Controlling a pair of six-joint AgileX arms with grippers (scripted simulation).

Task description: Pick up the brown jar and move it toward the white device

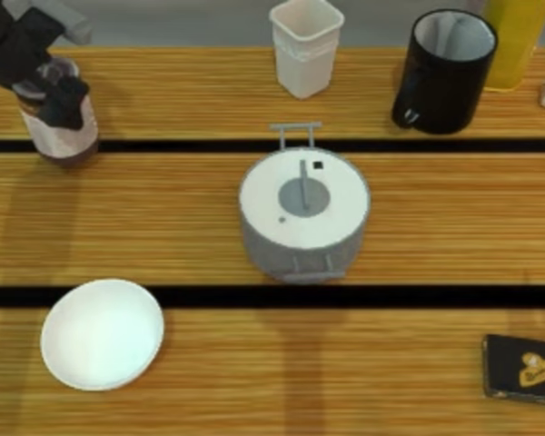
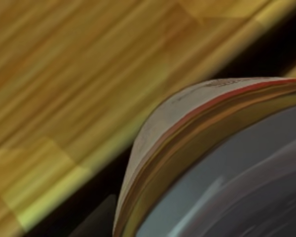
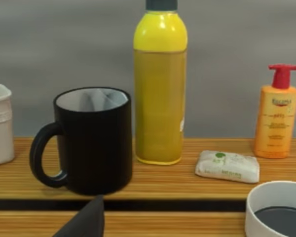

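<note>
Brown jar (image 1: 65, 132) near the far left corner of the tabletop (image 1: 454, 227), upright, dark contents low, pale label above, lid largely hidden under the left tool (image 1: 56, 89). Left tool down over the jar's top, dark fingers (image 1: 65, 102) against its upper part; whether pinching or merely around the jar cannot be told. Left wrist view filled by the jar's rim and grey lid (image 2: 246, 182) at very close range, wood grain beyond.

White device (image 1: 304, 216) at the tabletop's centre, well apart from the jar: grey-sided drum, flat white top, grey central disc with pin, bar handles on its far and near sides.

White square cup (image 1: 306, 47) at the far edge, near the middle. Black mug (image 1: 443, 71) toward the far right corner, handle toward the near left, yellow bottle (image 1: 518, 41) just beside it at the far right corner. Soap bar (image 3: 228, 167) and orange pump bottle (image 3: 275, 121) beside the yellow bottle in the right wrist view. White bowl (image 1: 102, 333) near the near left corner. Dark flat box (image 1: 525, 368) at the near right corner.

Right tool not seen from above; one dark tip (image 3: 86, 219) alone in its own wrist view, state not determinable.
</note>
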